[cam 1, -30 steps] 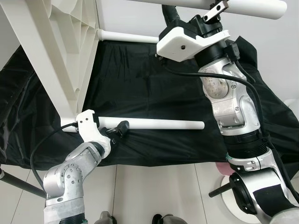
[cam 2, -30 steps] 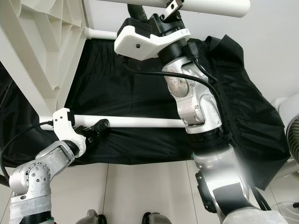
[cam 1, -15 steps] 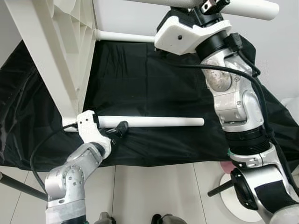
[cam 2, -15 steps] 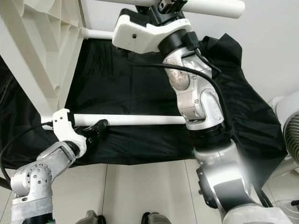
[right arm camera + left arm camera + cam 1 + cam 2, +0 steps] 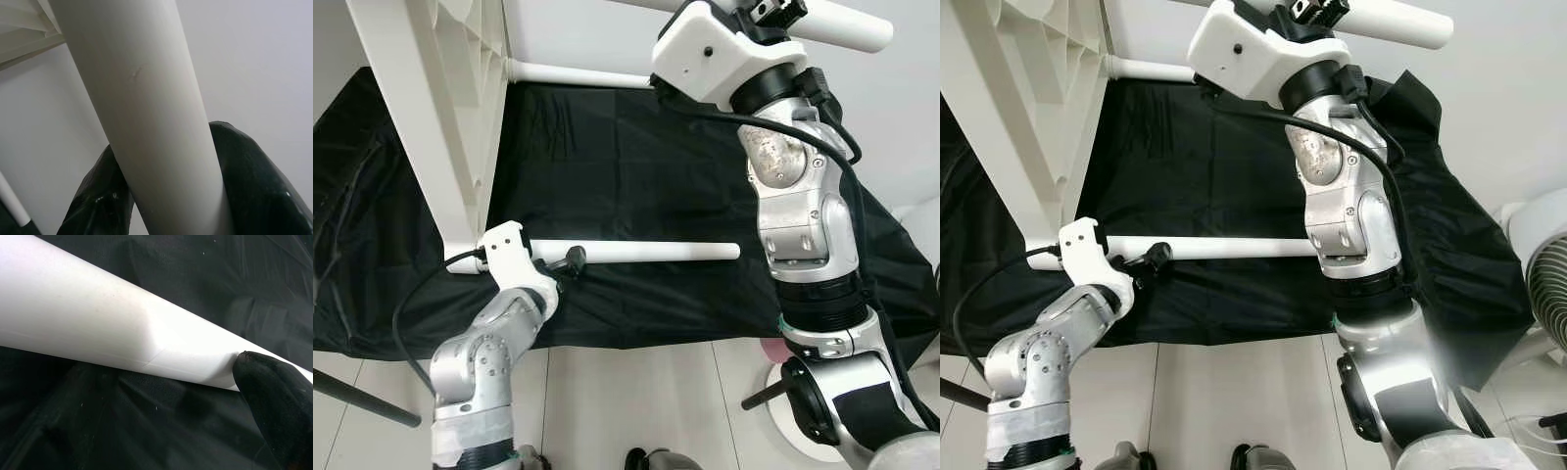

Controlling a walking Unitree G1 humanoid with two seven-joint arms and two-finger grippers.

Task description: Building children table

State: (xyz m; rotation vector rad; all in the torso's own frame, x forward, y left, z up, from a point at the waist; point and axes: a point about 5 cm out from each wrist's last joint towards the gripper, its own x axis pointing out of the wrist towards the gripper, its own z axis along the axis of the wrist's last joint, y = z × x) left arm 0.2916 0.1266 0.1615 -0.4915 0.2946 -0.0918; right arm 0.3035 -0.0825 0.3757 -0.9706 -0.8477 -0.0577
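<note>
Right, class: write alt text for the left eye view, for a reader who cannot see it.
The robot's left gripper rests against a white table leg lying across a black cloth, while its right gripper holds another white leg raised above. The white tabletop stands on edge at the left.
</note>
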